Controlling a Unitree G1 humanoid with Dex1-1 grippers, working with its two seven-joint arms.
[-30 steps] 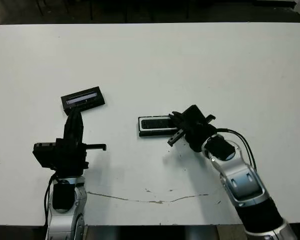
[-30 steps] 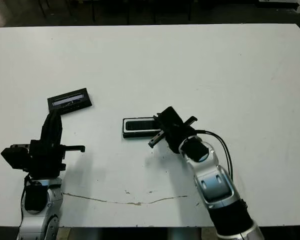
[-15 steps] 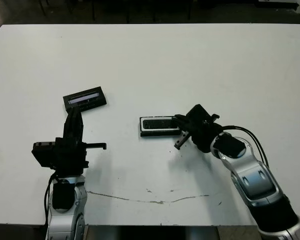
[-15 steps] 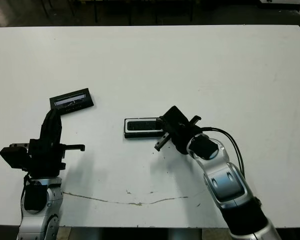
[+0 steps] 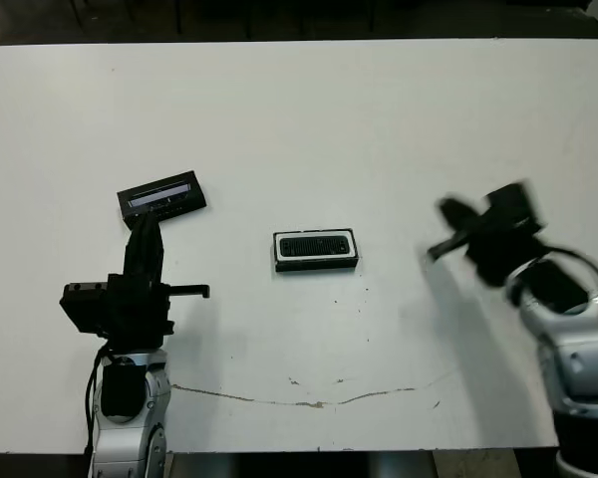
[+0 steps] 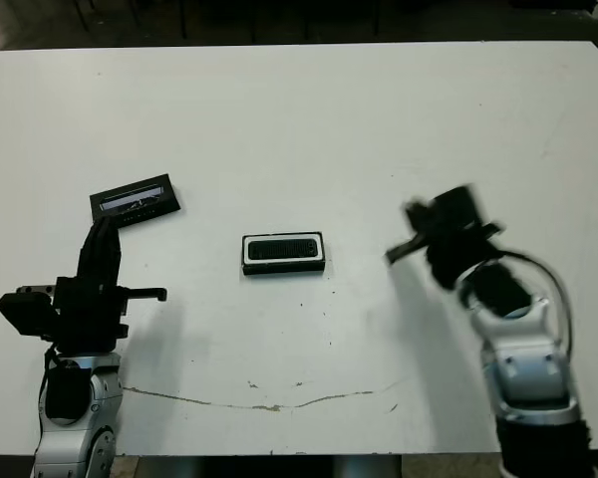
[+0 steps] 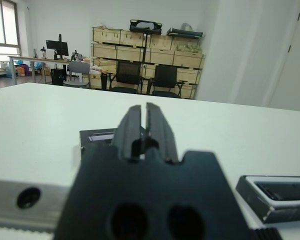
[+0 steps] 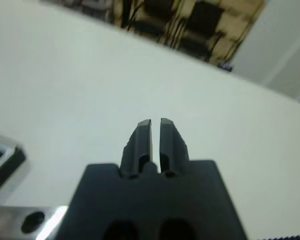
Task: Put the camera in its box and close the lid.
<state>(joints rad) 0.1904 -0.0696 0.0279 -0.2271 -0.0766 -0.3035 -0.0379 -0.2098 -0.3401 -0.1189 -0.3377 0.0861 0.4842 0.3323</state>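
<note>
the flat black lid with a pale silver strip [image 5: 161, 194] lies on the white table [image 5: 309, 110], just beyond the left gripper [image 5: 146, 239], whose two black fingers are pressed together on nothing; the slim black textured camera [image 5: 316, 245] sits inside the shallow white-lined box [image 5: 316, 265] at centre; judging by this, fetching the lid is next; the right gripper [image 5: 454, 230], nearly closed and empty, is motion-blurred, well apart to the right.

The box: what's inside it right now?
The camera lies flat inside the box, its dotted face up, white lining showing around it. Whatever is beneath the camera is covered. No lid on the box.
</note>
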